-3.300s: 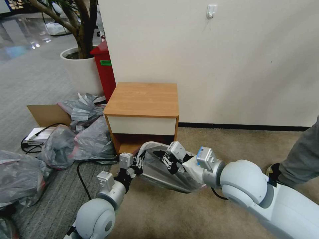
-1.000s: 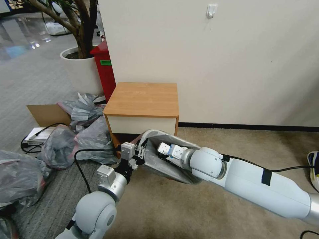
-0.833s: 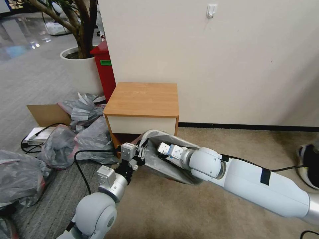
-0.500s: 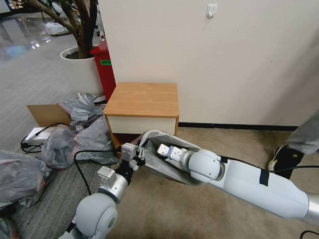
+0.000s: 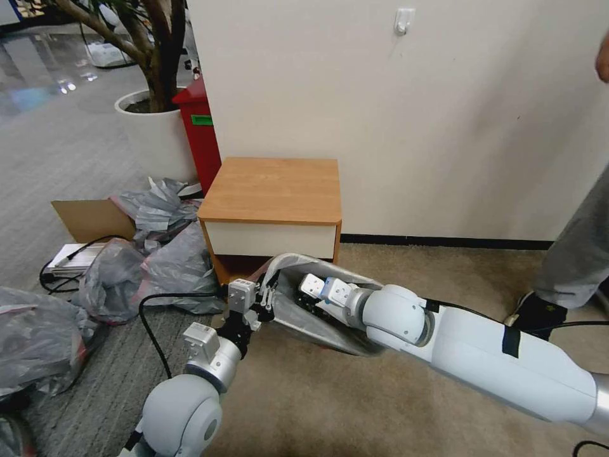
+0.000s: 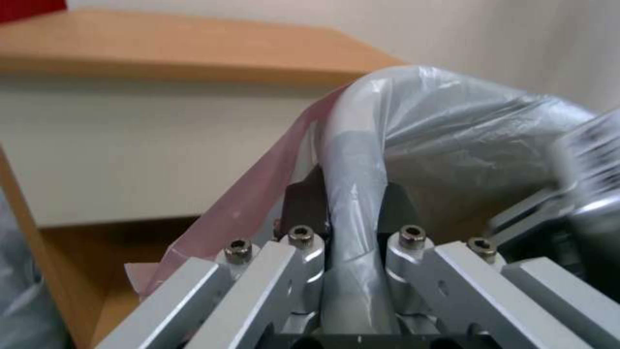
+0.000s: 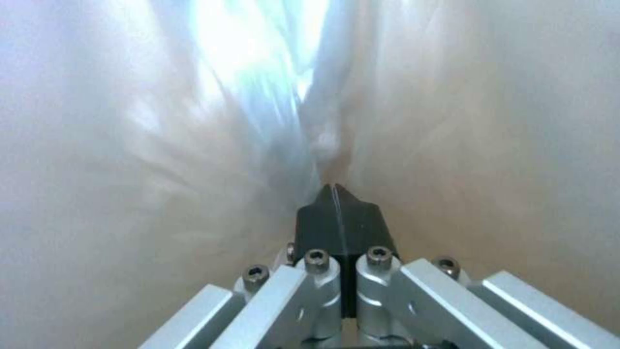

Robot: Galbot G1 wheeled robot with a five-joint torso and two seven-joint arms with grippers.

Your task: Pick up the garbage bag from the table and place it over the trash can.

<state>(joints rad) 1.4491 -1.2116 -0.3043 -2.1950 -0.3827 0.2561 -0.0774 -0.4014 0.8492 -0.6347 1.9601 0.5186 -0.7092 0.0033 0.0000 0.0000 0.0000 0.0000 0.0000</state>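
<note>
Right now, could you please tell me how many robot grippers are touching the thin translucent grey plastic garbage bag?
2. The left gripper clamps the bag-covered rim beside the orange-brown wooden table; the right gripper is shut inside the garbage bag.

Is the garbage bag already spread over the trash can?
Yes: the garbage bag lines the can's rim; left gripper pinches it.

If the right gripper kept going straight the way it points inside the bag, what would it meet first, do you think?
Most likely the thin translucent grey garbage bag itself: the shut right gripper points into plastic film. Depth beyond is unclear.
</note>
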